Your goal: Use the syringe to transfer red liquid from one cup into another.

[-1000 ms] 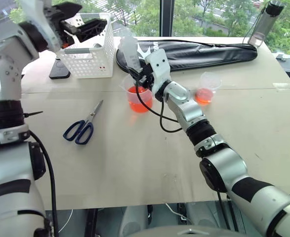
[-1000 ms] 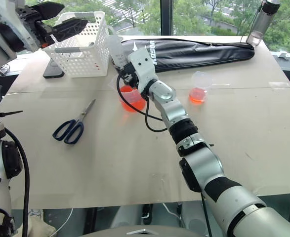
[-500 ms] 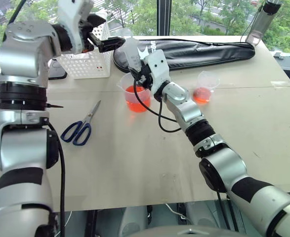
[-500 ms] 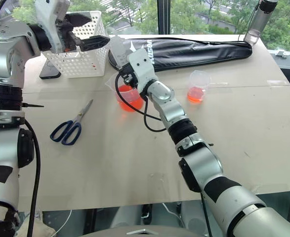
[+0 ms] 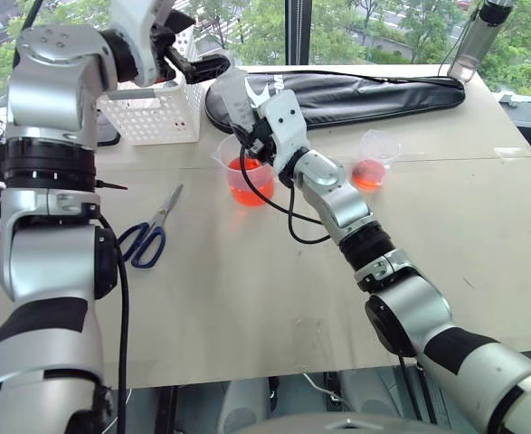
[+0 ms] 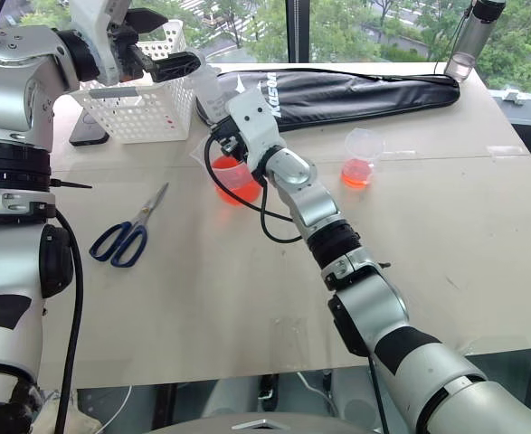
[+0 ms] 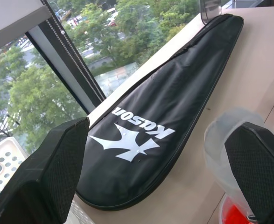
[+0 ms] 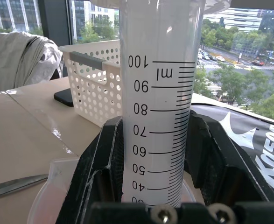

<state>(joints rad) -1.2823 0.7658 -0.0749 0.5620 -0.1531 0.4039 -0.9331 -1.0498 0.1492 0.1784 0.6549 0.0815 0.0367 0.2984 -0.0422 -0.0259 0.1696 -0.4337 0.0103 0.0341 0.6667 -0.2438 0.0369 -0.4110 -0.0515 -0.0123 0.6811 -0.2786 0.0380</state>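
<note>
Right tool (image 8: 158, 154) clamps the clear, ribbed-scale syringe (image 8: 158, 93) upright over the handled cup (image 5: 247, 176); left tool (image 7: 160, 172) gapes wide by its plunger.

A light wooden tabletop (image 5: 247, 298) carries the scene. Its far edge runs along a window (image 5: 355, 32) with a dark vertical frame post (image 5: 297, 32). Green trees (image 7: 29, 98) and city buildings (image 8: 239, 18) stand outside. Daylight enters from that side, leaving the surface evenly lit.

Blue-handled scissors (image 5: 146, 237), a white basket (image 5: 156, 107) and a black racket bag (image 5: 355, 90) lie on the table (image 5: 247, 298).
</note>
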